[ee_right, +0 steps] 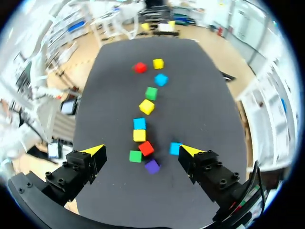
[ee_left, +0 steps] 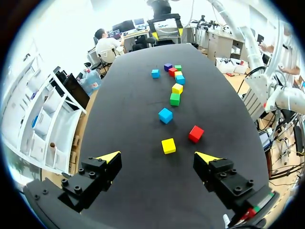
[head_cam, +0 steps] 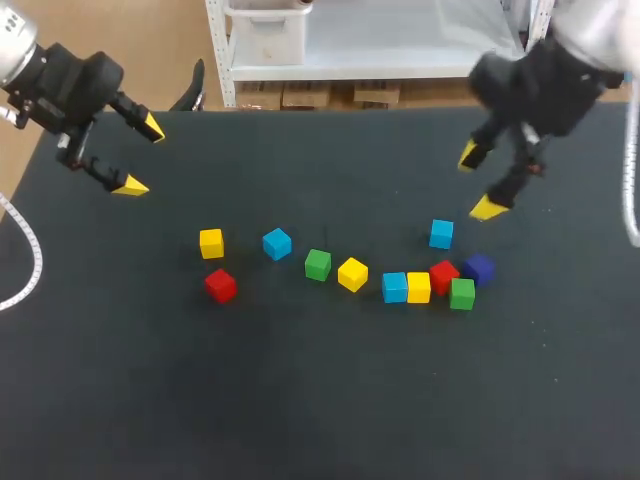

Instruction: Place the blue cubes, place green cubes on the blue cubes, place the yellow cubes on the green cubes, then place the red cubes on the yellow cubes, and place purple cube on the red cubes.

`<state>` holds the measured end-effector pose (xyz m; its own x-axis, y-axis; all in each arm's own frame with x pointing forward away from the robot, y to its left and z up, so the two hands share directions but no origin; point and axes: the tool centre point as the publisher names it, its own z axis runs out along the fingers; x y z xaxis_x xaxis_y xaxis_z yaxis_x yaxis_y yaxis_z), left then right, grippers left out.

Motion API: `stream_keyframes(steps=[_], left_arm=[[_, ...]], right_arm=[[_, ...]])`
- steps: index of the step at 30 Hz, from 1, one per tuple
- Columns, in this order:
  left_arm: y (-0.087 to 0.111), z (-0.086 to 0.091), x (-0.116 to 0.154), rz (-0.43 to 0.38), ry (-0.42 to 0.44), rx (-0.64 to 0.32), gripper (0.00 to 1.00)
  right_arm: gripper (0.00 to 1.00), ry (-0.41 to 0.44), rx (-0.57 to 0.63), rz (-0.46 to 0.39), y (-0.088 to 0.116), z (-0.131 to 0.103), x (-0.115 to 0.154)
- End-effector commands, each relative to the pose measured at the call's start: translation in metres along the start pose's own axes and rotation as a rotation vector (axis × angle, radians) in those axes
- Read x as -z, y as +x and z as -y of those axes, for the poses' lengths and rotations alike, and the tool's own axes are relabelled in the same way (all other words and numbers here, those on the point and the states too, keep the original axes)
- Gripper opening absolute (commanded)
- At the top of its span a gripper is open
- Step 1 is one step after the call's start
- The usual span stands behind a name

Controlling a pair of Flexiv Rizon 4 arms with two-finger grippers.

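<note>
Head view: left gripper (head_cam: 140,156) gapes wide near the table's (head_cam: 320,400) far left corner; right gripper (head_cam: 477,181), equally wide, hovers beside a blue cube (head_cam: 441,233).

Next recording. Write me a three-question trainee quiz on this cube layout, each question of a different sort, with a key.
1. How many blue cubes lie on the table?
2. True or false: the right gripper is shut on the purple cube.
3. Which lies nearest the left gripper? A) the purple cube B) a yellow cube C) one of the blue cubes

Key:
1. Three; the other two are at and.
2. False. It is open and above the table, and the purple cube lies on the table.
3. B
</note>
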<state>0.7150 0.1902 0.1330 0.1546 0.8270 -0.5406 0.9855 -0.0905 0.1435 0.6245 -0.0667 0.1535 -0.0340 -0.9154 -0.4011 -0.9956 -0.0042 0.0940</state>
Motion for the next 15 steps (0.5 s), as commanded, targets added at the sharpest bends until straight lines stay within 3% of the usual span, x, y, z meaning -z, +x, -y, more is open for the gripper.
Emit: stream_keyframes(steps=[1, 4, 15], left_arm=[[0.000, 0.000, 0.000, -0.001, 0.000, -0.002, 1.00], [0.000, 0.000, 0.000, -0.001, 0.000, -0.002, 1.00], [0.000, 0.000, 0.000, -0.001, 0.000, -0.002, 1.00]], right_arm=[[1.00, -0.103, 0.222, -0.339, -0.017, 0.000, -0.023], [1.00, -0.068, 0.233, -0.386, -0.026, -0.008, -0.041], [1.00, 0.009, 0.121, -0.377, -0.036, -0.017, -0.094]])
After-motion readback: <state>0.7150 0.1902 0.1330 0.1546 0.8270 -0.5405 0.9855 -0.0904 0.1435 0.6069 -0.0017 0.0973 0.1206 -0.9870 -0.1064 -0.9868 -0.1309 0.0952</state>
